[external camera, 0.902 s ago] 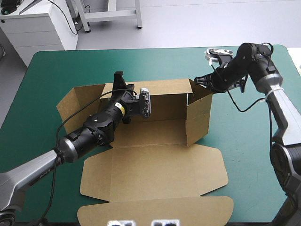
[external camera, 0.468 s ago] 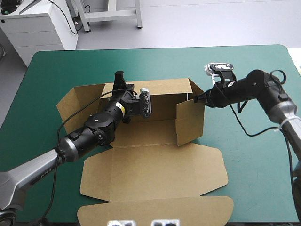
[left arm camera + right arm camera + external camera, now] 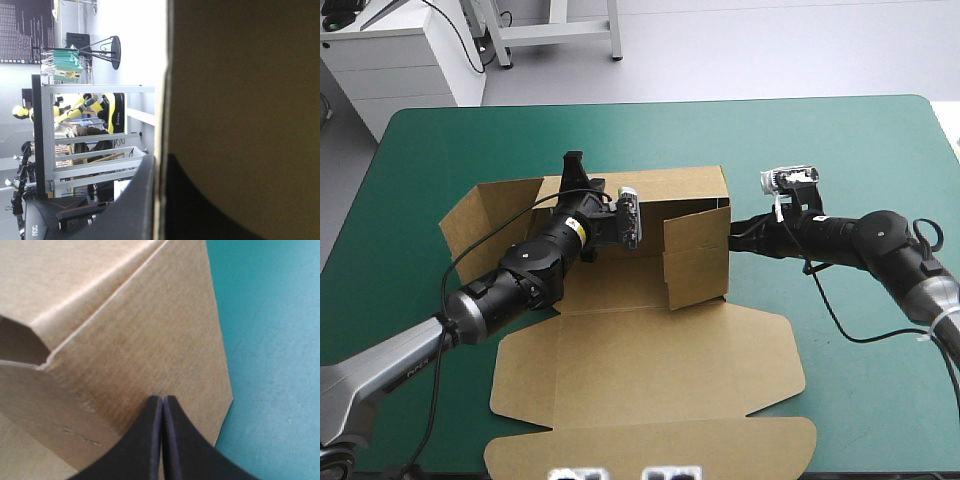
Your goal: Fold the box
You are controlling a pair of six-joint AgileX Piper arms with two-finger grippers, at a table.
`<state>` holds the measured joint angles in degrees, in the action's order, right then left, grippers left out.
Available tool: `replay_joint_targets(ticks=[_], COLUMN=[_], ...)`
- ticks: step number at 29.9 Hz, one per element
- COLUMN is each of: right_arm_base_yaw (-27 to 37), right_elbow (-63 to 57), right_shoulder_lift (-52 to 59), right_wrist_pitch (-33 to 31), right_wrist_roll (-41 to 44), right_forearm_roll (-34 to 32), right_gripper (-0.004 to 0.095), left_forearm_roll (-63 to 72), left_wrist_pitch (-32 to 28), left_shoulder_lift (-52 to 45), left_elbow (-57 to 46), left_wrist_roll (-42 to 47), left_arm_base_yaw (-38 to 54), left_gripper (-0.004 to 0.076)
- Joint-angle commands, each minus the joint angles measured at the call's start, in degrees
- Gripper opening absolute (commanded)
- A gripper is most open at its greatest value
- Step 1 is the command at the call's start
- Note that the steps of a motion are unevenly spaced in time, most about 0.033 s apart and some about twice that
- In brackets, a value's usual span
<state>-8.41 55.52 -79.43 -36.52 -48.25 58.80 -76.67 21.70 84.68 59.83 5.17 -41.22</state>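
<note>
Box open, walls partly raised; left hand clamped on back wall.

One box; two grippers

Box: plain brown board, unprinted, paler along its cut edges and creases.
Table cover: even teal-green, no pattern.
My left gripper: fingers plain black.
My right gripper: fingers plain black, with a faint sheen.
</note>
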Motion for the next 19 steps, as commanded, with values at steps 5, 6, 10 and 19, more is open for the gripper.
replay_joint_targets(ticks=[5, 6, 10, 19], right_arm_base_yaw=[-9.0, -10.2, -14.7, -17.7], right_elbow=[1.0, 1.0, 1.0, 1.0], right_shoulder_lift=[2.1, 2.1, 2.1, 2.1], right_wrist_pitch=[8.8, 10.2, 14.3, 14.0], right_wrist_roll=[-3.7, -3.7, -3.7, -3.2], right_forearm_roll=[4.9, 4.4, 3.2, 3.4], right_gripper=[-0.0012, -0.0012, -0.0012, -0.0012], left_forearm_roll=[-1.9, -1.9, -1.9, -1.9], left_wrist_pitch=[0.4, 0.4, 0.4, 0.4], left_shoulder_lift=[-2.2, -2.2, -2.2, -2.2], left_elbow=[2.1, 2.1, 2.1, 2.1], left_wrist_roll=[0.9, 0.9, 0.9, 0.9], left_arm_base_yaw=[-0.2, -0.2, -0.2, -0.2], left_gripper=[-0.0008, -0.0008, -0.0008, -0.0008])
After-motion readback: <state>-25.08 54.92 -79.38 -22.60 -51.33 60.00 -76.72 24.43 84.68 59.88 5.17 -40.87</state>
